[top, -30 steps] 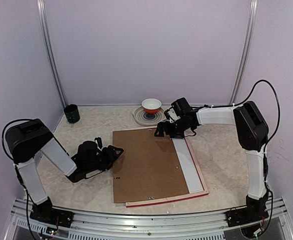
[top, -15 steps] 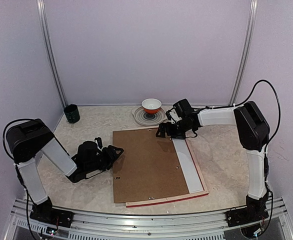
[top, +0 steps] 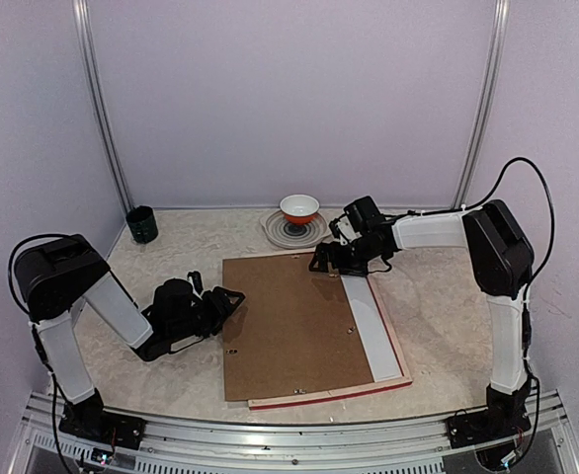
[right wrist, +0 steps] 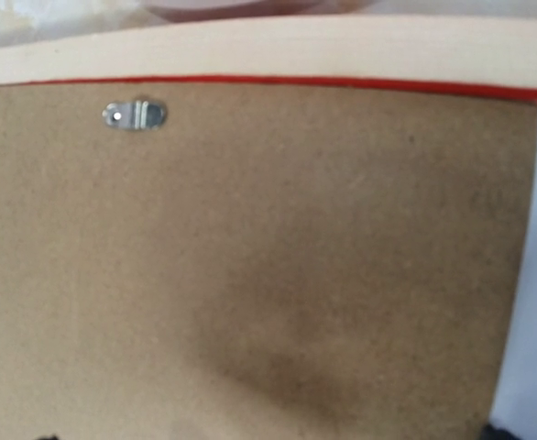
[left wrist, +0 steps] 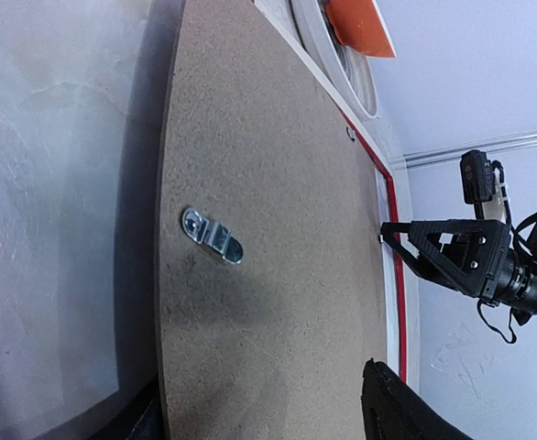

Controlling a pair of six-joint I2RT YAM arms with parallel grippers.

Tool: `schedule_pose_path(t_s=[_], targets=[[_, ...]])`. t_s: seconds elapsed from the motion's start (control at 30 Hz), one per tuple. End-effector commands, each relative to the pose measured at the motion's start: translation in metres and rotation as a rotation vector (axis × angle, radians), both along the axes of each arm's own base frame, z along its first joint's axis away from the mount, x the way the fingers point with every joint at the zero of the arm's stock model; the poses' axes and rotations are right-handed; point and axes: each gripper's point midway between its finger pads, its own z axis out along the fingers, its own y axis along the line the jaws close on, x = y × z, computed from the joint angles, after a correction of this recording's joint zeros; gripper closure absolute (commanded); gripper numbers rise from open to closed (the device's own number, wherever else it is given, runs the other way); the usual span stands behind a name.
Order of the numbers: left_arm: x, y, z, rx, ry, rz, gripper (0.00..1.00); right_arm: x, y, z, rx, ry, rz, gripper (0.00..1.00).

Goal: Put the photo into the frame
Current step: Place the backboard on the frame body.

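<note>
While left end effector (top: 232, 296) and right end effector (top: 319, 262) gaped empty, backing board (top: 289, 326) sat offset on frame (top: 398, 351), probably needing nudging picture-right.

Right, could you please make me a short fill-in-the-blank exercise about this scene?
The backing board lying on the frame is ___ in colour.
The gripper at the board's far corner belongs to the ___ arm.
The dark cup stands in the table's far ___ corner.
Missing words: brown; right; left.
</note>
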Motion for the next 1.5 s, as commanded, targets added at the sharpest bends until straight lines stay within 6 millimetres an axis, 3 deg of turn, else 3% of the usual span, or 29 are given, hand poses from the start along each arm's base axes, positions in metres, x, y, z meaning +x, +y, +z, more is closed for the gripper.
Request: schedule_pose_path(t_s=[0.0, 0.13, 0.37, 0.5, 0.67, 0.83, 1.07, 1.33, 1.47], targets=[[-0.003, 0.001, -0.005, 0.005, 0.012, -0.009, 0.36, -0.002, -0.004, 0.009, 0.001, 0.004, -0.011, 0.01], [0.000, 0.011, 0.000, 0.029, -0.002, 0.008, 0.35, -0.004, -0.016, 0.017, -0.037, -0.013, -0.032, 0.01], [0.011, 0.031, 0.010, 0.229, 0.005, 0.083, 0.30, -0.011, -0.040, 0.054, -0.059, -0.061, -0.065, 0.01], [0.013, 0.031, 0.014, 0.305, 0.024, 0.090, 0.29, -0.016, -0.070, 0.063, -0.092, -0.067, -0.114, 0.01], [0.010, 0.023, 0.000, 0.341, 0.094, 0.065, 0.28, -0.023, -0.116, 0.056, -0.129, -0.053, -0.189, 0.01], [0.004, 0.019, -0.016, 0.373, 0.146, 0.056, 0.29, -0.036, -0.149, 0.030, -0.157, -0.007, -0.238, 0.01], [0.003, 0.009, -0.012, 0.385, 0.134, 0.049, 0.28, -0.047, -0.145, 0.007, -0.126, 0.038, -0.206, 0.01], [0.002, 0.009, 0.018, 0.344, 0.051, 0.066, 0.28, -0.051, -0.143, -0.002, -0.116, 0.058, -0.194, 0.01], [-0.002, 0.012, 0.020, 0.368, 0.071, 0.069, 0.28, -0.052, -0.140, -0.003, -0.099, 0.064, -0.188, 0.01]])
